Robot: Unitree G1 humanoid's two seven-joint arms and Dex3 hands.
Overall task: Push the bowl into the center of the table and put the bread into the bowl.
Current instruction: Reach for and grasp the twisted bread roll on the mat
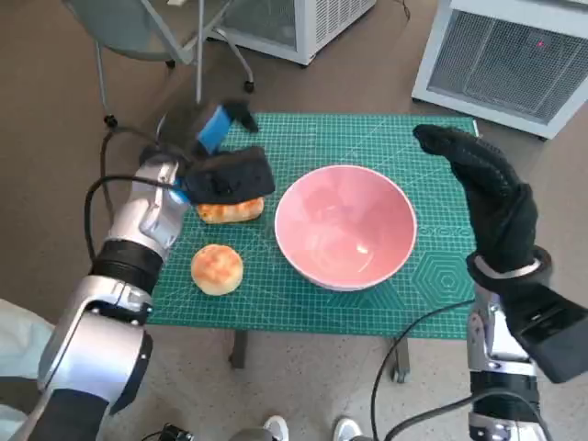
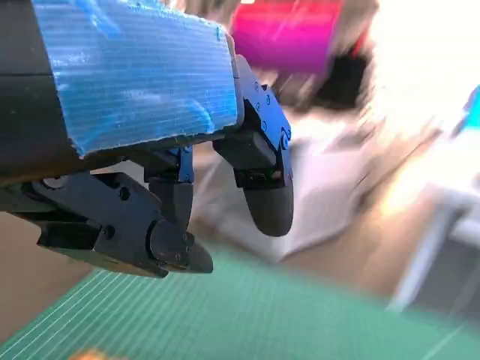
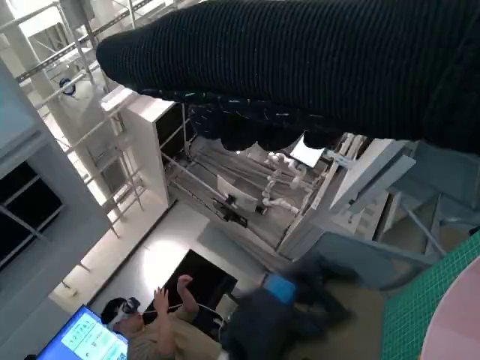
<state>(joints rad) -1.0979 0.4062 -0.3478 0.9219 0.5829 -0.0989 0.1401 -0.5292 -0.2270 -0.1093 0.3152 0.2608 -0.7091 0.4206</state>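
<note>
Your left hand (image 1: 225, 175) sits over the left part of the surface (image 1: 303, 308), its black fingers (image 2: 262, 187) apart and grasping nothing. It partly covers the long bread (image 1: 230, 211), which lies directly beneath it; the fingers do not touch that bread. The round bread (image 1: 217, 268) lies nearer you, just beside the long one and apart from the hand. In the left wrist view the fingers hang above the green mat with a gap between them.

Your right hand (image 1: 482, 193) is raised over the right side of the surface, fingers extended and released, holding nothing. It stands to the right of the bowl (image 1: 344, 225) and does not touch it.

You will find the bowl upright near the middle of the surface, between your two hands, with nothing inside it. Both breads lie to its left, outside the rim. In the right wrist view, a person (image 3: 161, 330) sits in the background.
</note>
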